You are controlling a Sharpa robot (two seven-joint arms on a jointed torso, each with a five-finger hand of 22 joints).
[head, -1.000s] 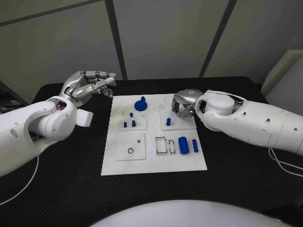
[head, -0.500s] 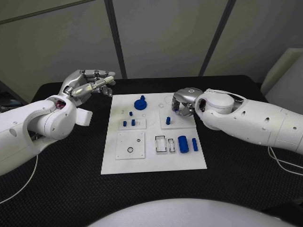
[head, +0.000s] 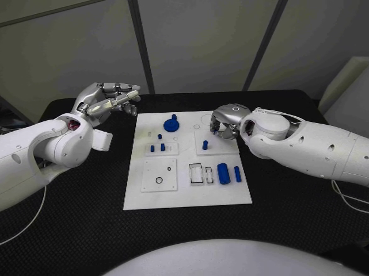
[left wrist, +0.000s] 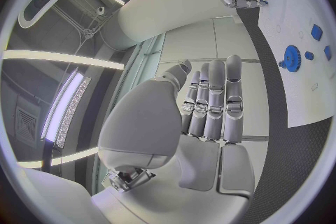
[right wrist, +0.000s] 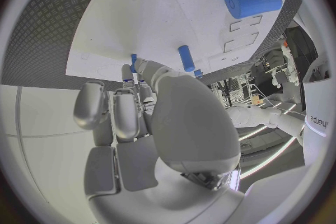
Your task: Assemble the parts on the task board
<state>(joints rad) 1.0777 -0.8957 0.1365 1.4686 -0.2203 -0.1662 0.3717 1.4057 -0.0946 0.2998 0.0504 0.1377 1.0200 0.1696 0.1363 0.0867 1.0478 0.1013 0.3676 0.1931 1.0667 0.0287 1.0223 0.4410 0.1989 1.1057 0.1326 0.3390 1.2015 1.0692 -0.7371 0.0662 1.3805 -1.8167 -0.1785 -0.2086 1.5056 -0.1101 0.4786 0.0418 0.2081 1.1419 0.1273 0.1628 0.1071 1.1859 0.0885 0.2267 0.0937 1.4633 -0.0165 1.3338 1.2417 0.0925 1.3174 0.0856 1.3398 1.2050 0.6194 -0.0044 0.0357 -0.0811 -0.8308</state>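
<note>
the black table (head: 84,230) shows bare mat on every side of the task board (head: 188,198), widest toward the near edge and at the left; the board lies in the middle, its long sides running away from the robot; the left hand (head: 108,102) is raised off the board's far left corner, above the mat, fingers together and slightly curled, grasping nothing; the right hand (head: 225,122) hangs over the board's far right edge, fingers curled downward; in the right wrist view a small blue peg (right wrist: 186,58) is held between the thumb and fingertips; on the board, counted in the head view: one blue gear-shaped part (head: 172,123) near the far edge, one thick blue cylinder (head: 223,173) with one slimmer blue bar (head: 237,174) just beside it near the right edge, two short blue pegs (head: 157,148) on the left middle plate, one tiny blue piece (head: 159,136) beyond them; no writing on the board can be read.
</note>
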